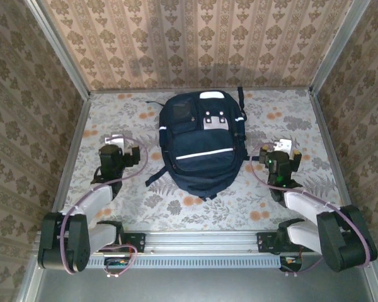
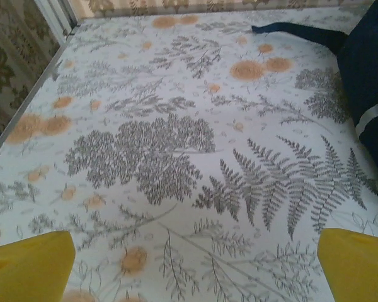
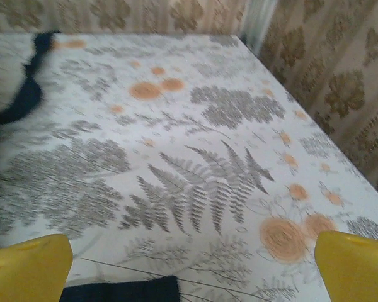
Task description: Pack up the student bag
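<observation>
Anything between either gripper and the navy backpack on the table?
Only a strap, on the right. Bare floral tablecloth separates the open left gripper from the dark navy fabric backpack, and a dark strap runs from its other side to the open right gripper.

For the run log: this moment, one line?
bag: flat, front up | left gripper: open, empty, beside bag | right gripper: open, empty, beside bag

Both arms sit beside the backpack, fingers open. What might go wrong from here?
1. A dark strap lies right by the right gripper; its fingers could snag it and drag the student bag.
2. The bag lies flat and unanchored on the table; a one-sided pull from the left gripper would likely slide it, not open it.
</observation>
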`<state>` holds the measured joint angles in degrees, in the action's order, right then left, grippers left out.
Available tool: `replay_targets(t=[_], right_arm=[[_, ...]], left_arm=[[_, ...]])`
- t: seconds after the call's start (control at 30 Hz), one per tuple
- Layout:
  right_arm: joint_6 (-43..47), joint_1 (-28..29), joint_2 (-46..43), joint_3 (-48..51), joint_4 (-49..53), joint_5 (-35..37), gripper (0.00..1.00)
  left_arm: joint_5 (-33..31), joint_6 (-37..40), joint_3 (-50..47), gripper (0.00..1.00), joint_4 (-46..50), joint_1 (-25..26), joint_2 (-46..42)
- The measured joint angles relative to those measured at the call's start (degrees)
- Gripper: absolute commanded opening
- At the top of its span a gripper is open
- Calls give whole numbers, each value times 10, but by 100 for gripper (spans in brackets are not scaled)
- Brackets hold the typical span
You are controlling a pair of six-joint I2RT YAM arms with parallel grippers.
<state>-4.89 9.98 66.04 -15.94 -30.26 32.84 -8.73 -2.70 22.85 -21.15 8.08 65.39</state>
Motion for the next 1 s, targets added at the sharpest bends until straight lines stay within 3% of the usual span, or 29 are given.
replay_targets(t=[0.3, 0.5, 0.63, 0.73, 0.83, 1.0], right_arm=[[-32, -57, 33, -1, -67, -76, 100], [-23, -68, 73, 7, -162, -122, 100], [-18, -83, 154, 35, -288, -146, 100], [-17, -98, 174, 42, -292, -171, 100], [-16, -104, 203, 24, -322, -195, 100], [-6, -104, 216, -33, -260, -247, 100]], left_arm=[[51, 4, -2, 100, -89, -51, 100], [106, 4, 88, 100, -48, -73, 182], [129, 5, 119, 100, -28, -70, 194], [123, 18, 123, 100, -21, -70, 196], [112, 28, 99, 100, -60, -74, 196], [116, 48, 8, 100, -194, -77, 216]])
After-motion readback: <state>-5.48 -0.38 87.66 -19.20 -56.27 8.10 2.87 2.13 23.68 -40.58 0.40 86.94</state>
